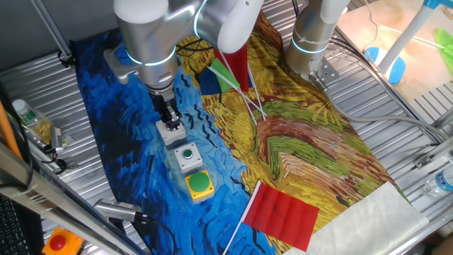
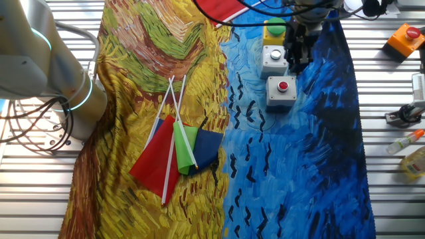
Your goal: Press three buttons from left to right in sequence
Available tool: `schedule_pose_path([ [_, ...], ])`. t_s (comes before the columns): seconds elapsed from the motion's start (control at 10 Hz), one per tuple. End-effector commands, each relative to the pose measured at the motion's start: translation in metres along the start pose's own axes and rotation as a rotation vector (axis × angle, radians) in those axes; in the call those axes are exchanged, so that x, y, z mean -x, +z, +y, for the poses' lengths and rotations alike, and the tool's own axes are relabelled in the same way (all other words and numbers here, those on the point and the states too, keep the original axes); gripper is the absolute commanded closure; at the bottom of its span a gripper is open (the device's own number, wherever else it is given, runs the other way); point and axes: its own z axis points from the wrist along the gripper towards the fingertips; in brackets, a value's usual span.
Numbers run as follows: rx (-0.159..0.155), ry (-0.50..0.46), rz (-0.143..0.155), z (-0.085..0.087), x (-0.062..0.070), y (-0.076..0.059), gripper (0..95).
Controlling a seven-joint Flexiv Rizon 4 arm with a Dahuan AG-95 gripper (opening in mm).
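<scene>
The three buttons stand in a row on the blue part of the painted cloth. They are a grey box with a red button (image 1: 172,132) (image 2: 282,89), a grey box with a green button (image 1: 187,156) (image 2: 273,58) and a yellow box with a green dome (image 1: 199,184) (image 2: 274,29). My gripper (image 1: 170,119) (image 2: 294,61) points down over the red-button box. In the other fixed view the red button shows uncovered, with the fingertips just beyond it. The fingers are partly apart.
An orange box with a red button (image 1: 56,242) (image 2: 405,38) sits off the cloth. A red flag (image 1: 283,212) and a bundle of flags (image 1: 230,71) (image 2: 176,149) lie on the cloth. A second arm's base (image 1: 311,42) (image 2: 63,79) stands at its edge. Bottles (image 2: 406,142) lie alongside.
</scene>
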Motion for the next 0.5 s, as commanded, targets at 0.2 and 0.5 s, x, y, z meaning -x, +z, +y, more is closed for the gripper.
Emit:
schedule_pose_path([
  [0.2,-0.002,-0.001,-0.002,-0.0002,0.0000,-0.0004,57.0],
  [0.5,-0.009,0.005,-0.003,-0.0002,0.0000,-0.0004,76.0],
])
